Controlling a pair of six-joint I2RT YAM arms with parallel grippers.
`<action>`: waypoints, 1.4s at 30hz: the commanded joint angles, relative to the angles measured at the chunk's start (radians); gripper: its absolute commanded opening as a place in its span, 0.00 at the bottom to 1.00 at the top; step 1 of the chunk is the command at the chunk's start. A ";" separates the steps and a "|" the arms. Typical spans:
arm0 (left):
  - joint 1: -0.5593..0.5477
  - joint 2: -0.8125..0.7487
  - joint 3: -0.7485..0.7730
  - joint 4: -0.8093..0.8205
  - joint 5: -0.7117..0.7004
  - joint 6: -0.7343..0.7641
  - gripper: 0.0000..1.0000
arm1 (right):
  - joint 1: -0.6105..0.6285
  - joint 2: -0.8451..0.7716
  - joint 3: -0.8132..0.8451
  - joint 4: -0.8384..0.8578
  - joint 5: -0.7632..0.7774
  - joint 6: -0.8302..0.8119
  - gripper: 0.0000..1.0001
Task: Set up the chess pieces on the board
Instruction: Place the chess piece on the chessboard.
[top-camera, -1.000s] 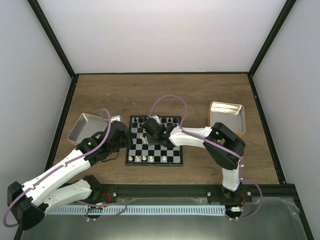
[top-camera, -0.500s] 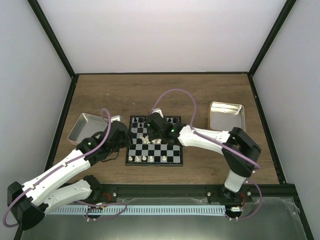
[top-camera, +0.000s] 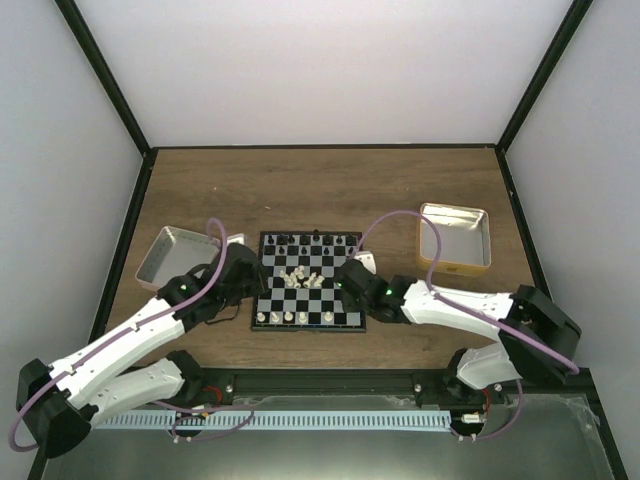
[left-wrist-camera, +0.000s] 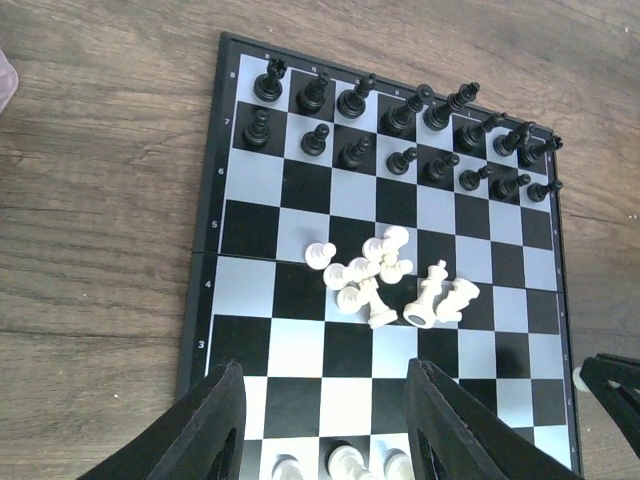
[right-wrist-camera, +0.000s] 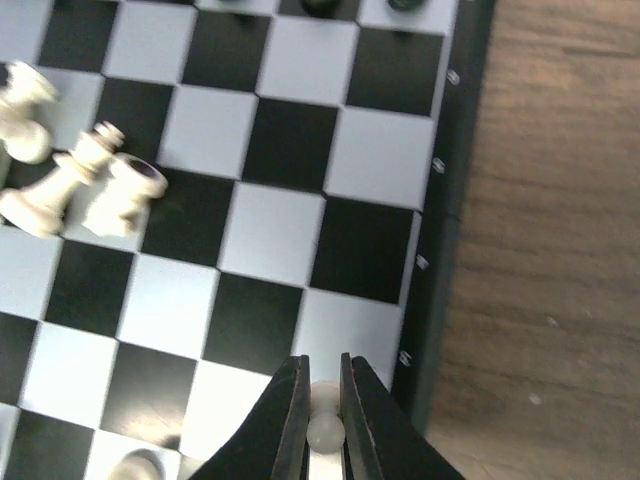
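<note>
Pinching white piece (right-wrist-camera: 324, 430), right gripper (right-wrist-camera: 322, 372) low over board (right-wrist-camera: 370, 160).

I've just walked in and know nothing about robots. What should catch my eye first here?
A jumbled heap of white pieces lies in the middle of the board, while the black pieces stand in two neat rows along its far edge. Near the board's right edge, the right end effector pinches one small white piece.
</note>
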 joint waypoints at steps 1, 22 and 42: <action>0.004 0.023 -0.005 0.050 0.023 0.013 0.46 | -0.011 -0.059 -0.046 -0.039 0.010 0.092 0.10; 0.004 0.042 -0.008 0.064 0.036 0.017 0.46 | -0.010 0.006 -0.077 0.023 -0.090 0.083 0.12; 0.004 0.136 0.026 0.110 0.099 0.056 0.51 | -0.010 -0.024 -0.032 -0.011 -0.060 0.091 0.23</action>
